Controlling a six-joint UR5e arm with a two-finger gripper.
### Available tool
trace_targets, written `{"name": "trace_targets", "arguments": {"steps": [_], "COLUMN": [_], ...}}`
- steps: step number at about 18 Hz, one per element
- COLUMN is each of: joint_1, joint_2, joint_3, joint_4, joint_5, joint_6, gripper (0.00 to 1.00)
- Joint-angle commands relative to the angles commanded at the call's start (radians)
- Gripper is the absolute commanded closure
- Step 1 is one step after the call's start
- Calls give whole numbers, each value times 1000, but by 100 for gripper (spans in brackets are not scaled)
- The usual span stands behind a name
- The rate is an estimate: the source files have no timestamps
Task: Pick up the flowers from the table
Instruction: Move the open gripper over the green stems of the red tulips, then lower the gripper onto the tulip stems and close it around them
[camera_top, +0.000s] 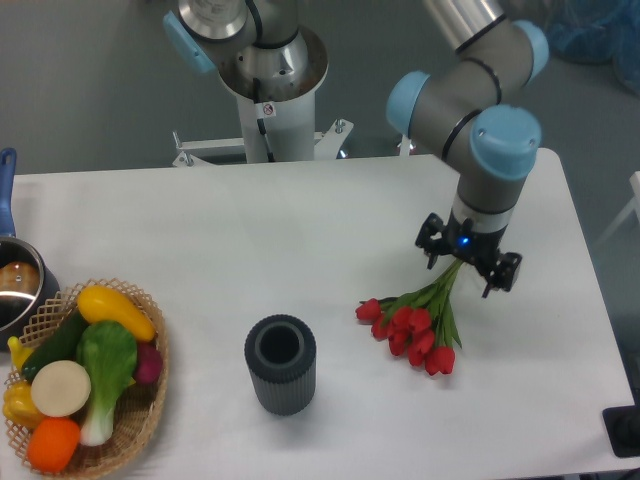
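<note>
Flowers (412, 325) are lying near the table's (300, 220) right edge, stems lying below the gripper (468, 262), which looks wide open. Grab's not done I'd say, so it still needs to close on them.

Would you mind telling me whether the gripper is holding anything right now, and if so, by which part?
The gripper appears open at the stem end of the flowers, not holding them; the red blooms lie on the table.

Single fixed view, high above the table (300, 210), angled down, facing arm base, probably mid-distance
</note>
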Motion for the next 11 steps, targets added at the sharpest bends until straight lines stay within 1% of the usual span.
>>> {"name": "trace_targets", "arguments": {"steps": [2,6,10,11], "joint_1": [0,-18,-34,-34], "joint_2": [-18,-31,-49,-52], "joint_3": [2,-5,-17,-15], "joint_4": [2,0,0,8], "joint_5": [0,0,-2,-2], "joint_6": [0,-2,-44,-44], "gripper": [0,0,0,0]}}
